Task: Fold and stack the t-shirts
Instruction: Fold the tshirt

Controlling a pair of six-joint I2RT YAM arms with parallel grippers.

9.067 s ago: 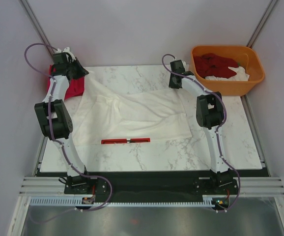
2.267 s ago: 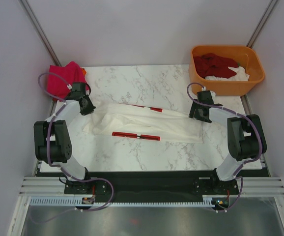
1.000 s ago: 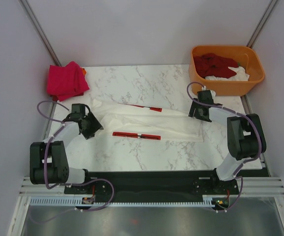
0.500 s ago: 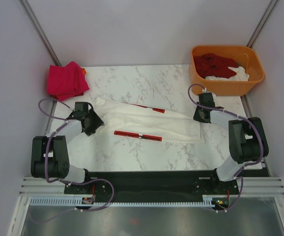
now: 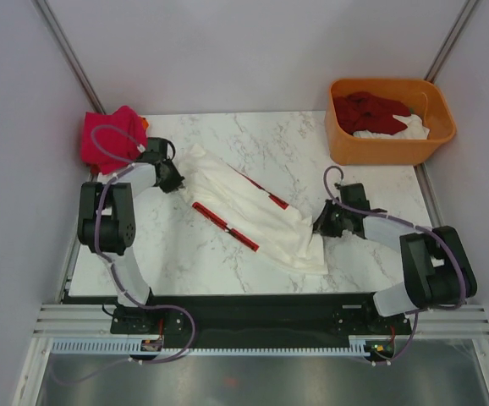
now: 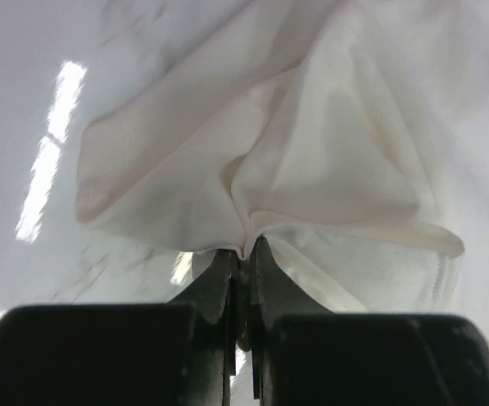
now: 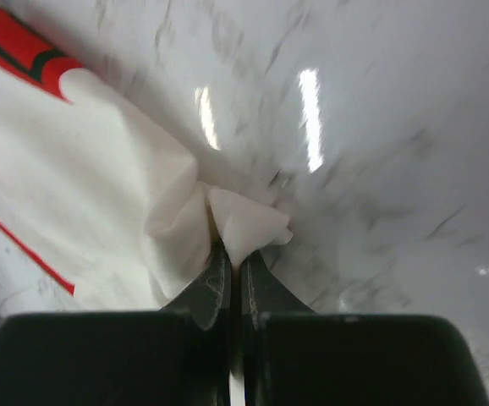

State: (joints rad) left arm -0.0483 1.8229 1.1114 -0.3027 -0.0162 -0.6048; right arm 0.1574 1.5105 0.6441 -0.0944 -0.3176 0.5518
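A large white t-shirt with red printed marks (image 5: 253, 203) lies folded in a long band, stretched diagonally from upper left to lower right on the marble table (image 5: 253, 135). My left gripper (image 5: 174, 178) is shut on its upper left end (image 6: 244, 211). At the lower right end, my right gripper (image 5: 318, 227) is shut on a pinched corner of the same shirt (image 7: 249, 224). A bright pink-red t-shirt (image 5: 109, 135) sits folded at the table's far left corner, partly behind the left arm. Dark red (image 5: 370, 110) and white (image 5: 397, 129) t-shirts lie in the tub.
An orange plastic tub (image 5: 392, 148) stands at the back right, on the marble slab's corner. Grey walls close in on the left, right and back. The arm bases sit on a black rail (image 5: 253, 317) along the near edge.
Both grippers have shut on the white t-shirt's ends. The left one moved up toward the pink-red shirt, the right one came nearer, and the cloth band swung from level to diagonal.
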